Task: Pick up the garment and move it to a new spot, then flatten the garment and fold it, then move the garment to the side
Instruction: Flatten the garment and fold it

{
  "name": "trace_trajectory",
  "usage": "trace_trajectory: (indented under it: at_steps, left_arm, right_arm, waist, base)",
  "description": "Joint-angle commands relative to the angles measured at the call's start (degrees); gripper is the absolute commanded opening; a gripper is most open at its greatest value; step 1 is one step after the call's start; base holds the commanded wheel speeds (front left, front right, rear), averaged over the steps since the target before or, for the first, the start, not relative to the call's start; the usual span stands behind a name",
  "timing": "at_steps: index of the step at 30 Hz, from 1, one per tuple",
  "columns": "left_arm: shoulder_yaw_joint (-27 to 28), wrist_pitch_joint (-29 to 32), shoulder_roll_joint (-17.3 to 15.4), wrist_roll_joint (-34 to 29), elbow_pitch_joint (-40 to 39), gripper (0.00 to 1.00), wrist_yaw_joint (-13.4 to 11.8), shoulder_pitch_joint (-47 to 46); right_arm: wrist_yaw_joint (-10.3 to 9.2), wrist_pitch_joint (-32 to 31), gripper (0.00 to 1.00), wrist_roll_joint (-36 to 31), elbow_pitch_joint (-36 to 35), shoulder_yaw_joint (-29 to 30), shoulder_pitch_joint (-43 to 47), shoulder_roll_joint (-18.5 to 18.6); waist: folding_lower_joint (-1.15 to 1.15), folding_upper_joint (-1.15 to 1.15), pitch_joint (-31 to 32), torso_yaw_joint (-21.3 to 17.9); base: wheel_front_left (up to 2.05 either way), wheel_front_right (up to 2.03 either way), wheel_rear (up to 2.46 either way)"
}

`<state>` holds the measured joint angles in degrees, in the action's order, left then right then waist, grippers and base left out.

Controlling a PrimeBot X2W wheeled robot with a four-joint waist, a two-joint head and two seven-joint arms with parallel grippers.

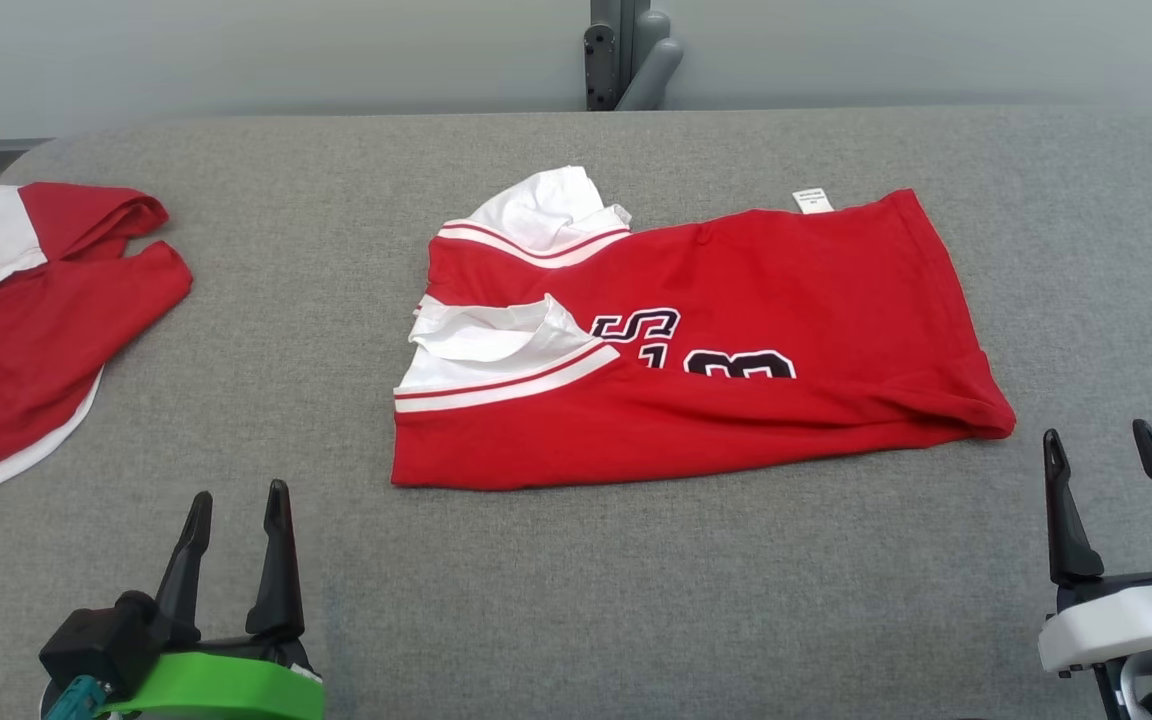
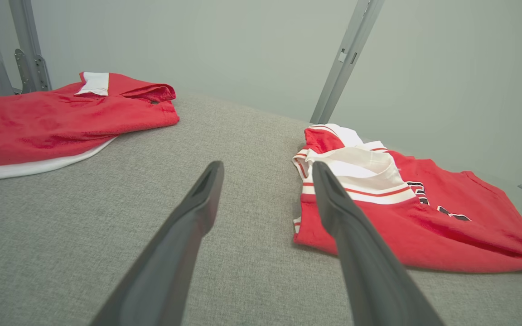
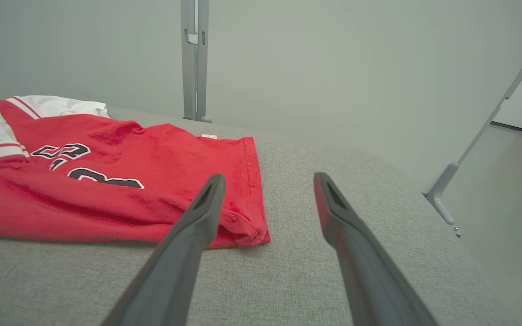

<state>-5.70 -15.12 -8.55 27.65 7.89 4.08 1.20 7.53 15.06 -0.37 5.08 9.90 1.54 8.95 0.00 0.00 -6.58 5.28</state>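
Plainly, left claw (image 1: 239, 492) and right claw (image 1: 1096, 432) hang spread, empty; pinching only the top layer of the jersey (image 1: 736, 300) could undo its fold.

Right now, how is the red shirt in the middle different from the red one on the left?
The middle shirt shows black lettering; the left shirt shows none. The middle shirt lies whole in the head view; the left shirt runs off the picture's edge. Both are red with white trim, lying on the grey table.
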Motion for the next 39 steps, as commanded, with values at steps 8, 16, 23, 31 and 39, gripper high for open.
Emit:
trace_trajectory:
  at_steps: [8,16,23,31,39]
  left_arm:
    - [4.2,0.0,3.0,-5.5,2.2,1.00,3.0,2.2]
    - [0.0,0.0,2.8,-4.8,6.0,1.00,3.5,-2.4]
    - [-8.5,0.0,0.7,-0.5,12.6,1.00,3.4,-10.9]
    - [-12.8,0.0,-0.2,1.9,17.6,1.00,3.4,-16.3]
    - [-15.7,0.0,-0.7,5.4,20.7,1.00,3.5,-18.9]
  right_arm:
    - [-0.08,0.2,1.00,-1.2,-1.1,0.7,1.3,-0.9]
    - [-0.08,0.2,1.00,-2.2,6.9,-0.9,-3.8,1.9]
    - [-0.08,0.2,1.00,-3.7,18.5,-4.0,-12.0,5.4]
    - [-0.09,0.2,1.00,-4.4,25.6,-5.8,-16.7,6.1]
    - [-0.08,0.2,1.00,-4.1,28.5,-5.8,-19.0,6.0]
  waist:
    - [0.00,0.00,2.3,0.0]
    - [0.00,0.00,0.1,0.3]
    - [0.00,0.00,-3.9,1.1]
    - [0.00,0.00,-5.8,1.8]
    - [0.00,0.00,-6.8,1.6]
  base:
    - [0.00,0.00,0.00]
    - [0.00,0.00,0.00]
    - [0.00,0.00,0.00]
    - [0.00,0.00,0.00]
    - [0.00,0.00,0.00]
